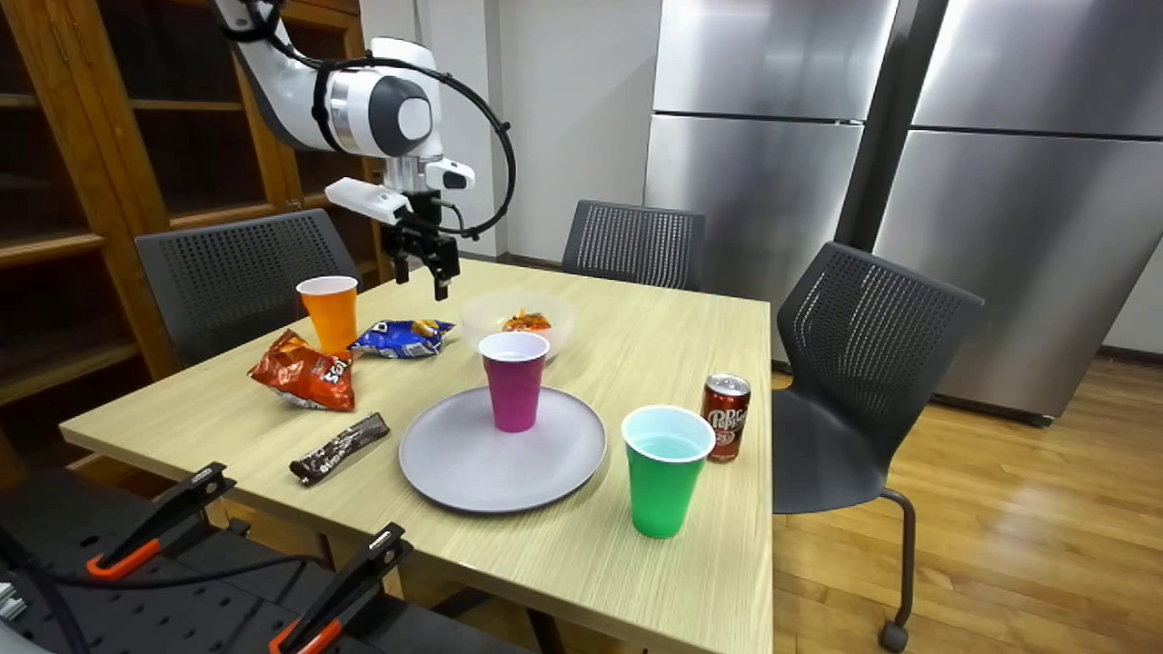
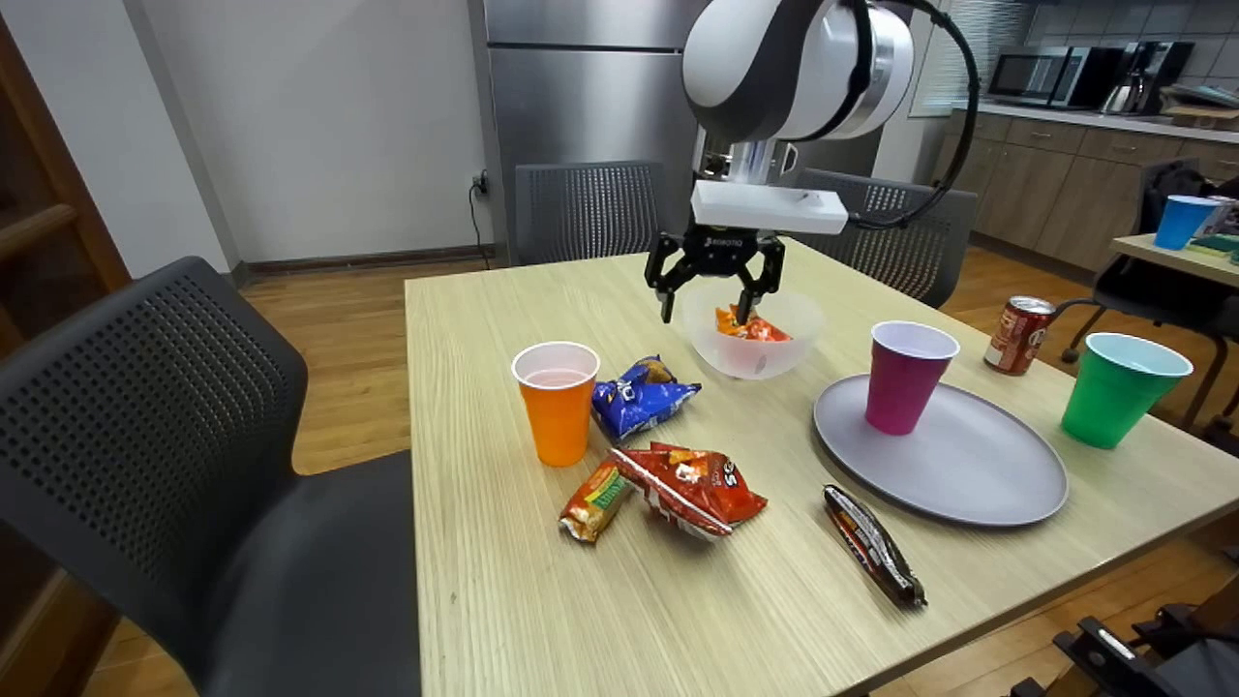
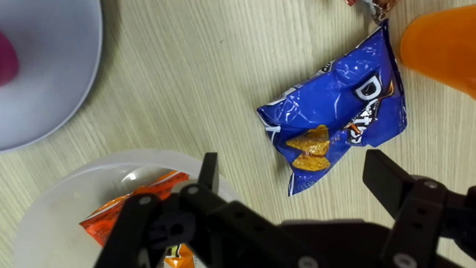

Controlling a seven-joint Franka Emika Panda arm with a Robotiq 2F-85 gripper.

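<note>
1. Our claw (image 2: 705,310) hangs near the bowl (image 2: 750,361), fingers spread, holding nothing.
2. The blue bag (image 3: 334,108) lies just beside the bowl; we judge it light, soft and slippery, its contents crushable, so a gentle pinch across its middle suits it.
3. Farther from the bowl we see the orange cup (image 2: 559,416).

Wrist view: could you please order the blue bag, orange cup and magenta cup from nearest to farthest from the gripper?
1. Blue bag, right of centre
2. Orange cup, upper right
3. Magenta cup, left edge
</note>
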